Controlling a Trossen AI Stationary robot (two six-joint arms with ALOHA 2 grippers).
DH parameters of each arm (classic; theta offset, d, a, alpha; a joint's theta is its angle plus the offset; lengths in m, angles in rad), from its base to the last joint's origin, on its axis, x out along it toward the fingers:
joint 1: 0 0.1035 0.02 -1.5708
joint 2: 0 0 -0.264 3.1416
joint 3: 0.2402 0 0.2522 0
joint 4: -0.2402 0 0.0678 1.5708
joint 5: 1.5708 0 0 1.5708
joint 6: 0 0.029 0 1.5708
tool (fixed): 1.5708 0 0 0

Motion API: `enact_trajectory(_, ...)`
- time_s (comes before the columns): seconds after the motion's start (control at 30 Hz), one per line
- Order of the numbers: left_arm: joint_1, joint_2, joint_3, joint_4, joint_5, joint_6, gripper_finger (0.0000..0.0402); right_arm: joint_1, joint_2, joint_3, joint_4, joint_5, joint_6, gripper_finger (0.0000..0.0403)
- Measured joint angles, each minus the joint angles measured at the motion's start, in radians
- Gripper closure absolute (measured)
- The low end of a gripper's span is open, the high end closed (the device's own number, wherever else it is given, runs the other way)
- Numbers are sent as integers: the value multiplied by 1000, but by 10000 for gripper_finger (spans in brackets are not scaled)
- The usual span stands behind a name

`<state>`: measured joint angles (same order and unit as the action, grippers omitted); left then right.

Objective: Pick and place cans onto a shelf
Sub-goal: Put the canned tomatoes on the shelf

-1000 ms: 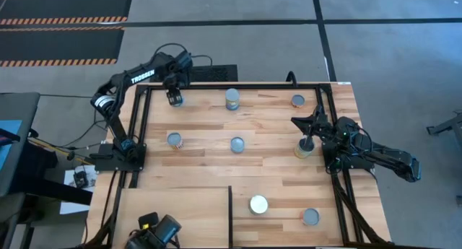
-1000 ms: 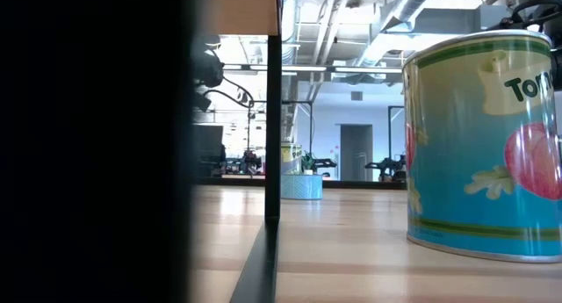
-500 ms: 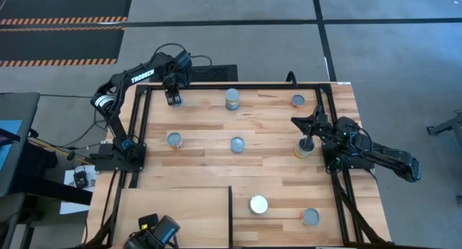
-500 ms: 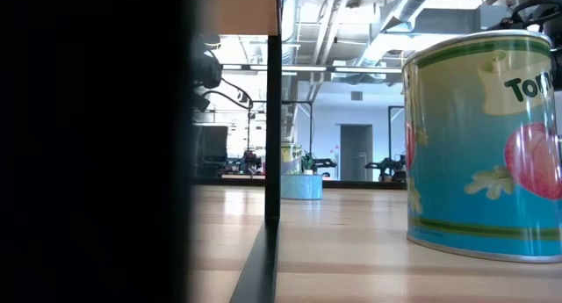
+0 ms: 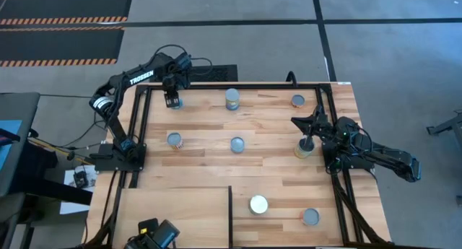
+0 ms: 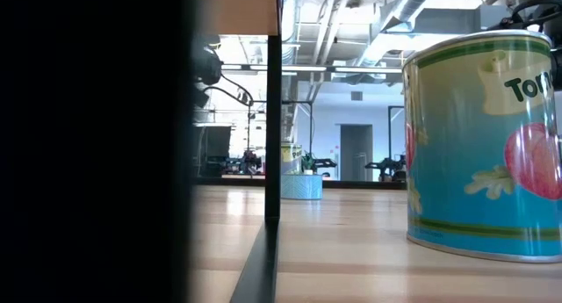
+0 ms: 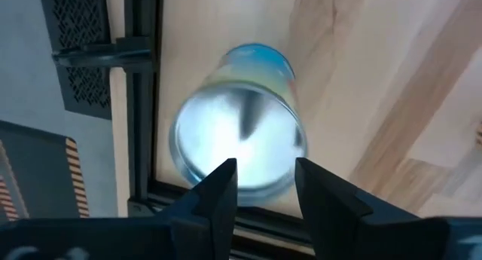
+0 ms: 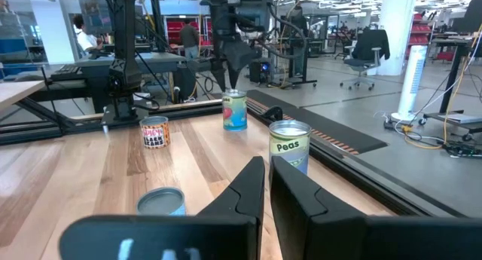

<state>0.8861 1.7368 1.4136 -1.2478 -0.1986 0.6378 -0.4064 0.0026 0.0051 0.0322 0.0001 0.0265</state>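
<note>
Well, the left end effector (image 5: 172, 99) hangs over a blue-labelled can (image 7: 239, 139) at eleven o'clock on the counter (image 5: 274, 169), fingers part-open, not clamping it; the right end effector (image 5: 306, 131), narrow, waits at three o'clock; the shelf (image 5: 173, 213) at seven o'clock holds nothing

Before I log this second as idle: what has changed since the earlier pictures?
Little. The left gripper edged slightly away from the table's far edge over the far-left can, which stands ungrasped. Unchanged: the right gripper over its can, and the other cans, including two right of the shelf.
</note>
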Motion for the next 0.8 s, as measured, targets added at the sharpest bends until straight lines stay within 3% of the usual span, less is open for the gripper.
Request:
enact_trajectory(0.3, -3, -44, -37, 41, 41, -5, 278, 0, 0, 0, 0, 0, 0, 354)
enact_trajectory(0.47, -20, -42, -103, 77, -6, 16, 278, 0, 0, 0, 0, 0, 0, 354)
enact_trajectory(0.8, -24, -44, -107, 131, -49, 13, 283, 0, 0, 0, -1, 0, 0, 354)
